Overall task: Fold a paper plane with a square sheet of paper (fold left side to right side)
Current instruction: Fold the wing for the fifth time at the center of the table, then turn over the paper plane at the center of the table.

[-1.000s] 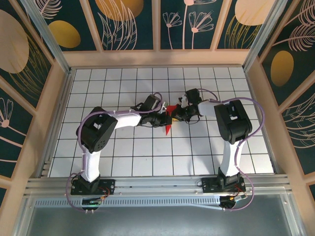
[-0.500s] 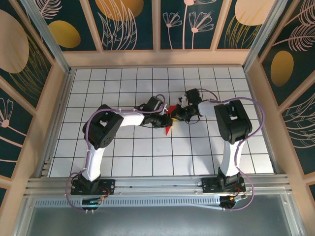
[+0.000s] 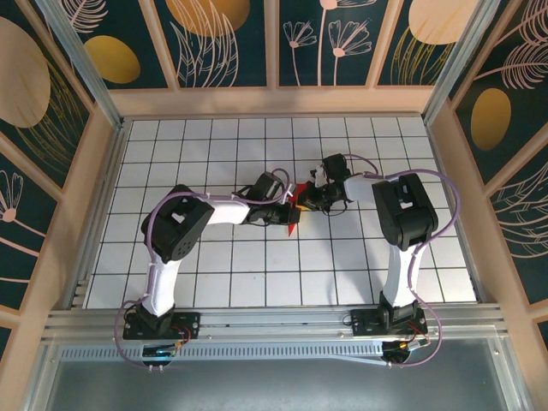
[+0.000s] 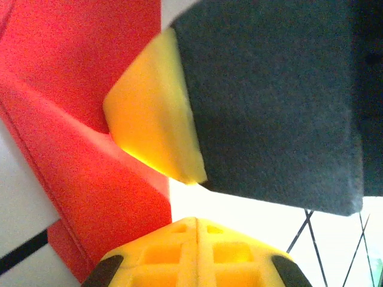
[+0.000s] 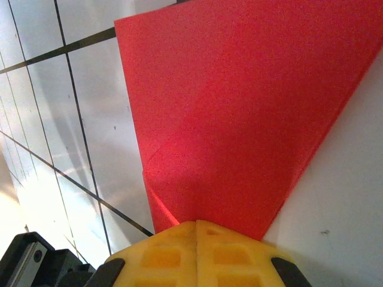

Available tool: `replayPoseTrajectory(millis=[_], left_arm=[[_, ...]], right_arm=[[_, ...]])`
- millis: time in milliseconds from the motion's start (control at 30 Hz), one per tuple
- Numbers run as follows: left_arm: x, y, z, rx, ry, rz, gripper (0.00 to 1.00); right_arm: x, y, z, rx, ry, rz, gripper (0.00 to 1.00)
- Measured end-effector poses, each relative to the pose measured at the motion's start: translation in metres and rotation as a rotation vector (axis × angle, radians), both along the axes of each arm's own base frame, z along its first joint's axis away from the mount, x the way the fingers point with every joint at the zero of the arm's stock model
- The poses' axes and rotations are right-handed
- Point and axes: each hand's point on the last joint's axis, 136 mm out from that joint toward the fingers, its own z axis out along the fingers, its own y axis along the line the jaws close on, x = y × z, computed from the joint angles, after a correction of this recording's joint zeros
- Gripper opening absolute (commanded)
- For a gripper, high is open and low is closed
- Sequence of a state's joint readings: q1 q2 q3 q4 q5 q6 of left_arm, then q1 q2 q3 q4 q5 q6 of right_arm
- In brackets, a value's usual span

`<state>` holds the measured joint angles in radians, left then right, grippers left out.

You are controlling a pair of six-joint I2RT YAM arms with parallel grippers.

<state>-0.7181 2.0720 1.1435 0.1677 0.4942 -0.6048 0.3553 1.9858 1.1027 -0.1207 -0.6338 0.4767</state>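
The square sheet of paper (image 3: 292,224) is a folded bright red piece at mid-table, its point toward the near edge. My left gripper (image 3: 286,206) comes in from the left and my right gripper (image 3: 302,199) from the right; they meet over the paper. In the left wrist view the left gripper (image 4: 196,222) is shut, its yellow tips beside the creased red paper (image 4: 90,173), with the right gripper's yellow finger (image 4: 155,113) resting on the paper just ahead. In the right wrist view the right gripper (image 5: 196,224) is shut, its tips down on the near edge of the flat red paper (image 5: 239,107).
The white gridded table (image 3: 214,274) is walled by wooden rails (image 3: 274,101) at the back and sides. Both arm bases (image 3: 158,324) stand on the metal rail at the near edge. Open grid lies all round the paper.
The left arm's elbow has swung to the right and its gripper has come down lower over the paper. The right arm and the paper have hardly moved.
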Motion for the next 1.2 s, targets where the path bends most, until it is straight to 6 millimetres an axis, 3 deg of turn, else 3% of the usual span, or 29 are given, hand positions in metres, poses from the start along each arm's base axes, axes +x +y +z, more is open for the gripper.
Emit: replayPoseTrajectory(millis=[800, 933, 1100, 1167, 1200], left_arm=[[-0.080, 0.036, 0.001, 0.060, 0.031, -0.086, 0.01], [-0.078, 0.034, 0.022, 0.031, -0.003, -0.072, 0.04], [-0.056, 0.039, 0.076, -0.016, -0.148, 0.013, 0.12], [-0.042, 0.047, 0.095, -0.026, -0.213, 0.077, 0.24], [-0.035, 0.054, 0.103, -0.025, -0.243, 0.117, 0.34]], right_arm=[[-0.003, 0.005, 0.001, 0.010, 0.012, 0.017, 0.01], [0.000, 0.005, 0.003, 0.009, 0.001, 0.012, 0.09], [0.016, -0.001, 0.013, -0.047, -0.062, -0.023, 0.26], [0.024, -0.006, 0.026, -0.076, -0.104, -0.042, 0.32], [0.028, -0.008, 0.036, -0.090, -0.132, -0.050, 0.37]])
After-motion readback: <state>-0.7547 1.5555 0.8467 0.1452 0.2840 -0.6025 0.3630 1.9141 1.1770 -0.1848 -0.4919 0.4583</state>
